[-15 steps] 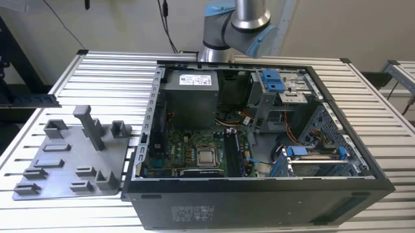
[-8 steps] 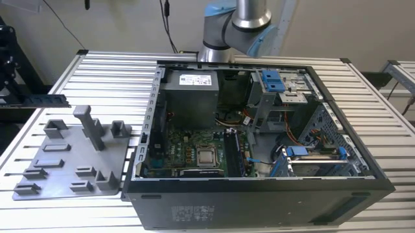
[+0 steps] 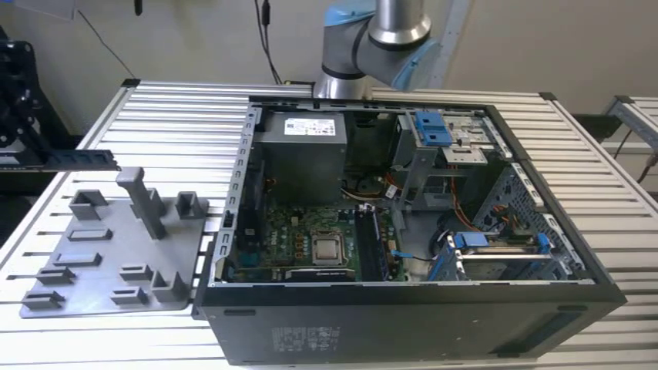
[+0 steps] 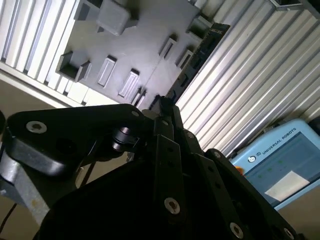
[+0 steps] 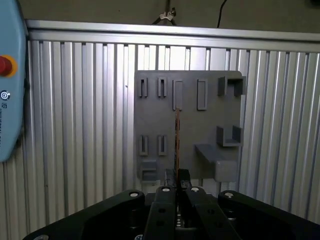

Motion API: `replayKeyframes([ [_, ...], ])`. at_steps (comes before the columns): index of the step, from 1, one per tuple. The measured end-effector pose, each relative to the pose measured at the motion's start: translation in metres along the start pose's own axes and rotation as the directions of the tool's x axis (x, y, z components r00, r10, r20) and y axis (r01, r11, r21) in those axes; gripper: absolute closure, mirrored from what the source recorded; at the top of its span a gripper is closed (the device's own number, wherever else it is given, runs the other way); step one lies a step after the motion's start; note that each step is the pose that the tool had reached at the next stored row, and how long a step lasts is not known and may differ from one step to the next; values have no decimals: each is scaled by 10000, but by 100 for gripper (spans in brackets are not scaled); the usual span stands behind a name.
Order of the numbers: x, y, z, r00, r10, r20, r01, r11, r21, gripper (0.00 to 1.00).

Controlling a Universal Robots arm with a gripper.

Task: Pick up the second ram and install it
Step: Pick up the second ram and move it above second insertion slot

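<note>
At the exterior view's far left, the claw (image 3: 41,162) is clamped tight on one end of the second ram (image 3: 88,158). It holds the stick level in the air, apart from the grey holder plate (image 3: 103,231) that lies on the ribbed counter (image 3: 185,116) just nearer. In the first wrist view the ram (image 5: 176,132) shows edge-on, pinched between the closed claw (image 5: 176,175) tips, with the plate (image 5: 155,125) behind it. In the second wrist view the dark stick (image 4: 200,52) runs out from the claw (image 4: 162,102). To the right lies the open computer case (image 3: 411,297), its motherboard (image 3: 298,231) exposed. The arm (image 3: 396,23) rises on the far side.
</note>
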State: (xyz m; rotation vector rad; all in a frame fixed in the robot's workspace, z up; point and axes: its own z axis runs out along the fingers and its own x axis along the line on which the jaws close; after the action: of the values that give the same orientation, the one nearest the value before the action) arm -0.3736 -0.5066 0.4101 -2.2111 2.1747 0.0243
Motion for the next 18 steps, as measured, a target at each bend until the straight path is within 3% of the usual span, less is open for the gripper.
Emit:
replayKeyframes([
  [4,1,-54,1,10000,0,0,0,10000,0,86],
  [11,1,-88,2,10000,0,0,0,10000,-1,86],
  [18,5,-329,6,10000,0,0,0,10000,-1,86],
])
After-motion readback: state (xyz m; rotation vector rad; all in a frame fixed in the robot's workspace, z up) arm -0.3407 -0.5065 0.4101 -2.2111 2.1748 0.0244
